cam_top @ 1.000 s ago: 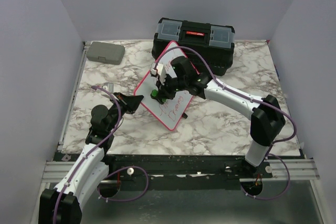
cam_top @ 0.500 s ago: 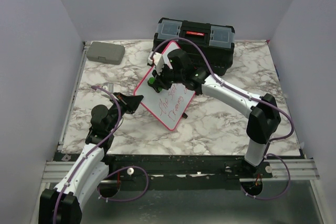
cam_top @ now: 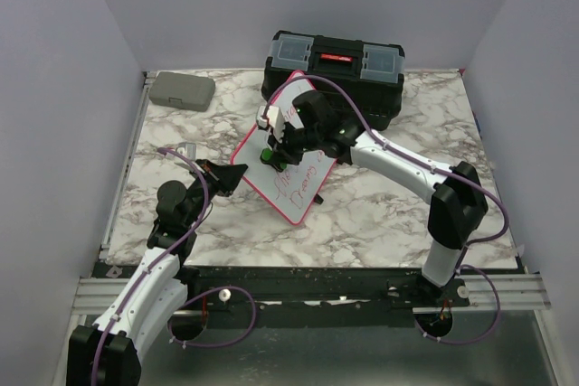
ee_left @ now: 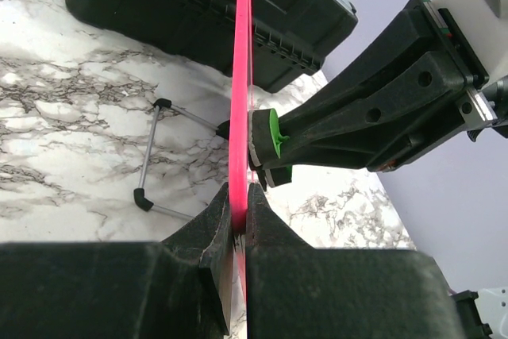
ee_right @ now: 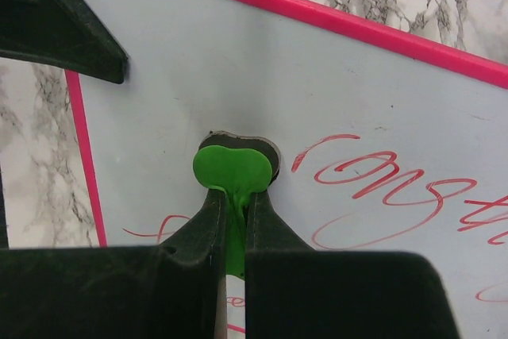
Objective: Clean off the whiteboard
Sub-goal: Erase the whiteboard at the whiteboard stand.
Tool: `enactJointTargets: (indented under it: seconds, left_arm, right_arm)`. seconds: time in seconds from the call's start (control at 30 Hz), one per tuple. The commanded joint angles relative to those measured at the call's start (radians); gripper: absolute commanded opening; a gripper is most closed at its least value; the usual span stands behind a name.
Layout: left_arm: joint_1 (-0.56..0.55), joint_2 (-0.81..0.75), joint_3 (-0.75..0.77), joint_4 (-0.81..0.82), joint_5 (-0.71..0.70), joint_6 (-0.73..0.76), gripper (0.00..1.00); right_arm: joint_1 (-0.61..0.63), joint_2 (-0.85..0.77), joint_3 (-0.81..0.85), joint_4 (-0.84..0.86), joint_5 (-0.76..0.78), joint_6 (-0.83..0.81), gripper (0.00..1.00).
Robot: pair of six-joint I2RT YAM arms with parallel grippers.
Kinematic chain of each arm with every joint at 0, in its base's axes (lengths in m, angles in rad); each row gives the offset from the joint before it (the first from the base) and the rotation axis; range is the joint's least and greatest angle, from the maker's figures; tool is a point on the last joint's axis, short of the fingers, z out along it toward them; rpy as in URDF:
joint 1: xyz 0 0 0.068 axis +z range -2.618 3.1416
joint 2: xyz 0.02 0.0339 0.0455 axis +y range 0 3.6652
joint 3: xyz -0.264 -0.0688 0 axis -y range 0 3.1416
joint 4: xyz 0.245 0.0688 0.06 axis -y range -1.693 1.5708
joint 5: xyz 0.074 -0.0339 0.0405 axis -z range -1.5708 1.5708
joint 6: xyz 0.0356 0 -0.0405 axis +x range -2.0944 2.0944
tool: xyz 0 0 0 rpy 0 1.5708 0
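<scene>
- Mid-table, the whiteboard [cam_top: 306, 189] stands propped at a tilt on the marble table [cam_top: 389, 214]. The black toolbox [cam_top: 335, 65] sits at its 12 o'clock and a grey case [cam_top: 181, 90] at 10 o'clock.
- My left gripper [ee_left: 240, 204] is clamped shut on the board's pink frame [ee_left: 240, 77] at the board's 9 o'clock corner, bracing it edge-on above its wire stand [ee_left: 151, 156].
- My right gripper [ee_right: 232, 204] is pinched tight on a green eraser [ee_right: 232, 168], with the dark pad pressed flat against the white face.
- Red handwriting [ee_right: 373, 188] not yet wiped runs from 3 to 5 o'clock of the pad in the right wrist view, and a stray stroke shows at 8 o'clock.
- To do this well, I judge the stroke should sweep toward 4 o'clock along the lines of script, with the pad square to the face so its whole surface bears.
- Pressure should be firm but no more than my left-side clamp can resist. The board leans on a thin stand, and a hard push could fold it down toward the table.
- Overlapping passes, ending short of the frame, should leave no red streaks at the edges.
</scene>
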Motion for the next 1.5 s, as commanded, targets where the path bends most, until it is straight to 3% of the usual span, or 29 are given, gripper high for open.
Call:
enactJointTargets:
  seconds: [0.0,0.2,0.4,0.47,0.63,0.8,0.9,1.03,1.17,1.37,1.47]
  left_arm:
    - [-0.021,-0.013,0.022,0.021,0.102,0.047,0.0]
    - [-0.02,-0.007,0.026,0.021,0.106,0.041,0.0]
    - [-0.021,-0.011,0.027,0.017,0.104,0.041,0.0]
    - [-0.021,-0.009,0.027,0.017,0.104,0.041,0.0]
    - [-0.021,-0.005,0.032,0.019,0.104,0.043,0.0]
    - [-0.021,0.0,0.033,0.025,0.104,0.037,0.0]
    - [-0.02,-0.002,0.032,0.024,0.105,0.037,0.0]
    - [-0.021,-0.006,0.028,0.022,0.104,0.037,0.0]
    - [-0.021,-0.015,0.023,0.017,0.105,0.039,0.0]
    - [-0.02,-0.022,0.02,0.014,0.104,0.041,0.0]
    - [-0.021,-0.019,0.02,0.014,0.104,0.04,0.0]
  right_arm:
    - [0.009,0.029,0.057,0.0,0.079,0.099,0.01]
    - [0.009,0.059,0.14,0.089,0.269,0.287,0.01]
    - [0.01,0.07,0.082,0.1,0.406,0.282,0.01]
    - [0.009,0.057,0.052,0.079,0.354,0.235,0.01]
    - [0.018,0.01,0.008,-0.042,-0.007,0.075,0.01]
    - [0.056,-0.006,-0.001,-0.153,-0.131,-0.067,0.01]
    - [0.069,-0.006,-0.017,-0.125,-0.06,-0.05,0.01]
    - [0.065,-0.001,-0.028,-0.01,0.209,0.066,0.01]
    - [0.039,0.0,-0.02,0.055,0.333,0.15,0.01]
    - [0.014,-0.001,-0.038,0.047,0.355,0.154,0.01]
    - [0.014,-0.016,-0.05,-0.018,0.232,0.086,0.01]
